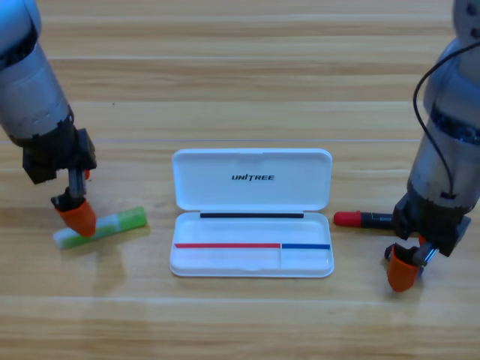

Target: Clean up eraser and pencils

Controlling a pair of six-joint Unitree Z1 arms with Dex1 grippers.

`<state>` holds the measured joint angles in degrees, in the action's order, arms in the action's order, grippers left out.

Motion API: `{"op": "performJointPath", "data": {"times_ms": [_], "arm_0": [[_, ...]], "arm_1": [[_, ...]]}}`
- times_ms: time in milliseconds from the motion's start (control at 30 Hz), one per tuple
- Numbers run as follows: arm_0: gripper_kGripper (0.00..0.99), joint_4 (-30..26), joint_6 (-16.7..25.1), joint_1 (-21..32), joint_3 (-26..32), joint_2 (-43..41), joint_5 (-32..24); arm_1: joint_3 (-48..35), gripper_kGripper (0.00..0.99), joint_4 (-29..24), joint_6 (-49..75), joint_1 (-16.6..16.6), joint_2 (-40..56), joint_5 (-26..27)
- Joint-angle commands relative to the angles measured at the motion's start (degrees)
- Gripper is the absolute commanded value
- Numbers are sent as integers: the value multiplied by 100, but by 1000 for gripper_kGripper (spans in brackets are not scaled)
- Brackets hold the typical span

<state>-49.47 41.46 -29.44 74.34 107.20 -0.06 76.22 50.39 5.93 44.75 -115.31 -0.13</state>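
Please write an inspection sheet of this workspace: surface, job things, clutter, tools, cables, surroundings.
Surface: wooden plank table, lit evenly.
Job's things: pale white pencil with light green end lies left of the open white plastic case; black pencil with red cap lies right of it; eraser hidden, not seen.
Clutter: nothing seen.
Grippers: left tool sits over the pale pencil; right tool points down below the black pencil's hidden end.
Cables: black cable loops on the right arm.
Surroundings: nothing seen.

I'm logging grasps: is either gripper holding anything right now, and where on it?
The left one is not holding anything; for the right one it cannot be told. The left gripper hovers above the white-green pencil near its pale end; the right gripper covers the spot beside the black-red pencil.
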Motion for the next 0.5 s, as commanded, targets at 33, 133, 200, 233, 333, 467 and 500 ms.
{"op": "performJointPath", "data": {"times_ms": [33, 133, 200, 233, 333, 467, 500], "arm_0": [[957, 131, -68, 96, -253, 231, -47], [957, 175, -68, 96, -315, 205, -47], [957, 192, -68, 96, -341, 179, -38], [957, 192, -68, 96, -350, 170, -30], [957, 210, -77, 96, -367, 152, -21], [957, 298, -86, 96, -438, 117, -30], [957, 333, -95, 96, -464, 117, -21]], "arm_1": [[138, 770, -117, -4, -28, -519, 4], [217, 770, -135, 13, -72, -624, -23], [253, 769, -135, 22, -107, -695, -14], [261, 764, -135, 22, -115, -712, -14], [288, 617, -135, 57, -151, -782, 21], [288, 373, -135, 92, -177, -835, 136], [288, 308, -135, 101, -195, -844, 136]]}}
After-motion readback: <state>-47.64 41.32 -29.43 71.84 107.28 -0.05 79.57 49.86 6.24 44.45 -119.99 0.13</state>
